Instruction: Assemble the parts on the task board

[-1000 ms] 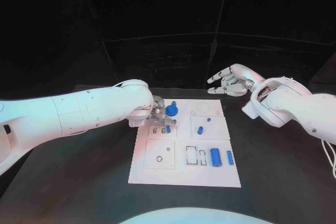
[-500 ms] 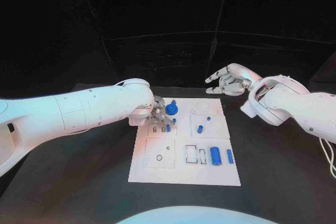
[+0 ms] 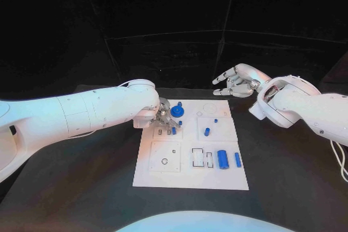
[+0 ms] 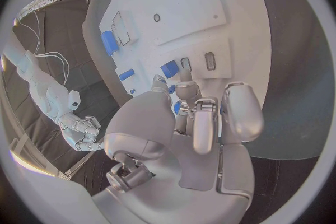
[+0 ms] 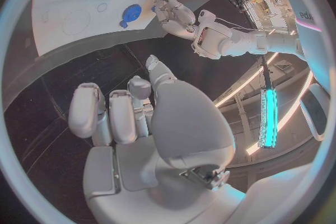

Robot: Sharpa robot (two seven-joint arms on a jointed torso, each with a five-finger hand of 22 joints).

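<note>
Task board [image 3: 190, 179] sits square before you so your left hand [image 3: 161, 119], fingertips at a small blue part [image 4: 168, 69], grip unclear, reaches its slots; right hand [image 3: 236, 81] hovers empty, fingers apart

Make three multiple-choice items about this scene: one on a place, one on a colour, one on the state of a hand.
1. Where is the left hand?
A. over the task board's far left part
B. beyond the table's near edge
C. on the right arm

2. What colour is the task board?
A. red
B. white
C. green

3. How is the right hand?
A. holding a blue part
B. pressing the board
C. open, holding nothing

Key: 1 A, its fingers reach the board there; 2 B, the plate is white; 3 C, its fingers are spread beyond the board's far edge.
</note>
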